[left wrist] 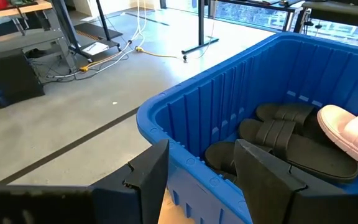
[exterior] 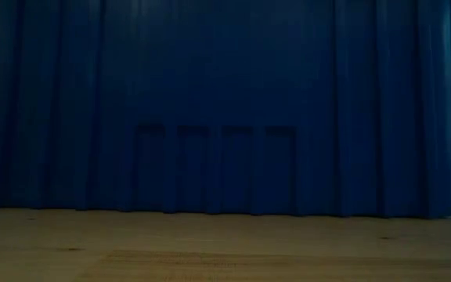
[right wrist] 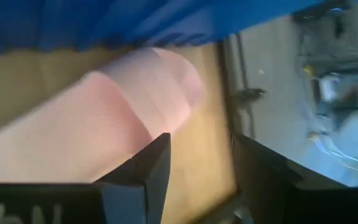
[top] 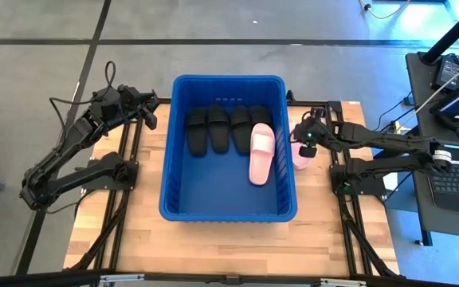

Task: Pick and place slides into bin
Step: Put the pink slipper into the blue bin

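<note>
Right gripper hangs over a pink slide lying just outside the bin, fingers apart, gripping nothing. Left gripper idles, open, off the bin's opposite corner. Its wrist camera shows the black slides inside.

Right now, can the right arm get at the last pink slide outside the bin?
Probably yes. The right tool hangs directly over the pink slide on the table beside the bin, its fingers open, and nothing lies between them. The bin wall close by may crowd it.
</note>
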You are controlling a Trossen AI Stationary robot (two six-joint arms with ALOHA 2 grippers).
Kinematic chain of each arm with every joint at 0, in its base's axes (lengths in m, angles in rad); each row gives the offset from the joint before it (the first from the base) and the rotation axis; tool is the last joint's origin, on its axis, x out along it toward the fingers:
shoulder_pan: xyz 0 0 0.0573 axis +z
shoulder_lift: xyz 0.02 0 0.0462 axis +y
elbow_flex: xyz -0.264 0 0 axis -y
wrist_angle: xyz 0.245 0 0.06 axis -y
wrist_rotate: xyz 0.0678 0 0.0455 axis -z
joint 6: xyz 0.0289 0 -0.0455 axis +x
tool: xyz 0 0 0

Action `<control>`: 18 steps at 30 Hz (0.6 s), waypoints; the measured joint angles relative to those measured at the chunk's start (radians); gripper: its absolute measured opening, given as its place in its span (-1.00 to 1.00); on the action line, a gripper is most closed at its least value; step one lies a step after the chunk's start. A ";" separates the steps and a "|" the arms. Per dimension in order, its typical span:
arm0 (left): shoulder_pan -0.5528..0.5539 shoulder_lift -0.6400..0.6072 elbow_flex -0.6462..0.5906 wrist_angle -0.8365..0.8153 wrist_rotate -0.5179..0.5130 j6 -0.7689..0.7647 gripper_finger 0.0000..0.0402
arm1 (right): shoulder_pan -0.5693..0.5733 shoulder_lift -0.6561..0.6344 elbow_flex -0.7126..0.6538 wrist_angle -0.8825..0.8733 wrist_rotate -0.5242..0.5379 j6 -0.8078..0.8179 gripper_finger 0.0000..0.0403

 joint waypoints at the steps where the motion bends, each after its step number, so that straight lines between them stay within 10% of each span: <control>1: 0.000 0.000 0.000 0.000 0.000 0.000 -0.12 | -0.014 0.000 -0.015 0.022 -0.032 -0.013 -0.15; 18: 0.000 0.000 0.000 0.000 0.000 -0.028 -0.12 | -0.066 0.001 -0.329 0.421 -0.095 -0.257 -0.15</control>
